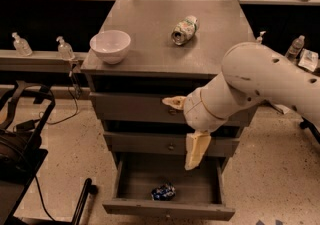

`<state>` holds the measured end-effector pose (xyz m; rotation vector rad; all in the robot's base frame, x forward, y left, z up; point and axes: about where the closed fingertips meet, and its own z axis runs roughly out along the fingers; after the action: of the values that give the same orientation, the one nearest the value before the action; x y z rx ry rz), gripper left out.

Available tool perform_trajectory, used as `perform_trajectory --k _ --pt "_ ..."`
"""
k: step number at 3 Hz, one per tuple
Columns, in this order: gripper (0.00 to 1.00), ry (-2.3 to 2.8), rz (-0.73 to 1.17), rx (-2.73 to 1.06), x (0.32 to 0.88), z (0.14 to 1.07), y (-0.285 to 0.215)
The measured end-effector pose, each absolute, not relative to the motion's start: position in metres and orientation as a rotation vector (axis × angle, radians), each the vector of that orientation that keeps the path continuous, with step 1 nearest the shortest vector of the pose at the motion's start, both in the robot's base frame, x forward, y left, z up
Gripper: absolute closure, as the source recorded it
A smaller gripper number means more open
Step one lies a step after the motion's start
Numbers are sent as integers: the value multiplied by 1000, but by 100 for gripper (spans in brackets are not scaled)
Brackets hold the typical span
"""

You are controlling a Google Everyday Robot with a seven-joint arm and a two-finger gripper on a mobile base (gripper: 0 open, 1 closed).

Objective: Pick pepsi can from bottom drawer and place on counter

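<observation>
While the pepsi can (163, 192) lies untouched near the front of the open bottom drawer (202, 188), the gripper (178, 134) hangs above it, fingers spread and empty. Looks like the reach step. Next move: lower into the drawer, straddle the can, then close.

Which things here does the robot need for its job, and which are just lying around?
Needed: pepsi can lying in the open bottom drawer; counter; gripper hanging above that drawer.
Just lying about: white bowl and pale green can on the counter; small bottles off to the left.
</observation>
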<state>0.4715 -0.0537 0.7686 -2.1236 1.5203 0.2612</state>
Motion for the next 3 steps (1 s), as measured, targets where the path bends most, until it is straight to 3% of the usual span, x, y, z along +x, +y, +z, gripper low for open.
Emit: perform_trajectory --k 1,3 --pt "0 1521 263 -2127 471 769 -54" --pt "0 1402 227 -2221 499 680 -42"
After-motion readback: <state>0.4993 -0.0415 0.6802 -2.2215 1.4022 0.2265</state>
